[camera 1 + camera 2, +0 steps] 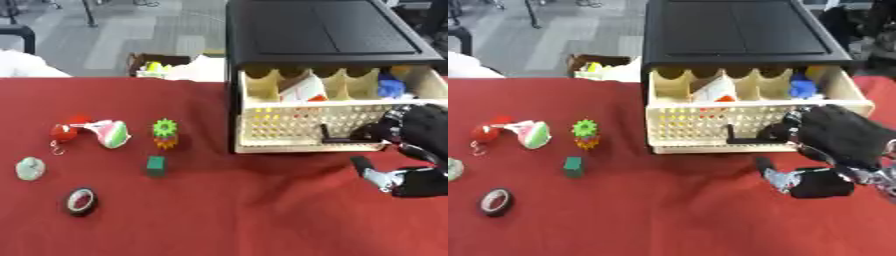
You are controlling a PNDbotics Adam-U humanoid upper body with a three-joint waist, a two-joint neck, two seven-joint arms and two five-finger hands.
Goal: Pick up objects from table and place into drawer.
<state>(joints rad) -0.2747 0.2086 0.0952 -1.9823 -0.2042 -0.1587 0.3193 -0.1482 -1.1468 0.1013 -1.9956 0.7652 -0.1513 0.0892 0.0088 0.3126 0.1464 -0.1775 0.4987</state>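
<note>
Right hand (833, 137) sits at 3 o'clock, fingers curled round the handle (750, 139) of the pulled-out drawer (710, 122). Toys are over at 9 o'clock on the counter (262, 210): gear (164, 128), green block (156, 165), tape (81, 201).

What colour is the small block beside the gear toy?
Green; the block shows best in the left eye view.

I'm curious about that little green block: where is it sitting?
The green block sits on the red tablecloth, left of the open drawer, just below the green and orange gear toy and up-right of the tape roll.
</note>
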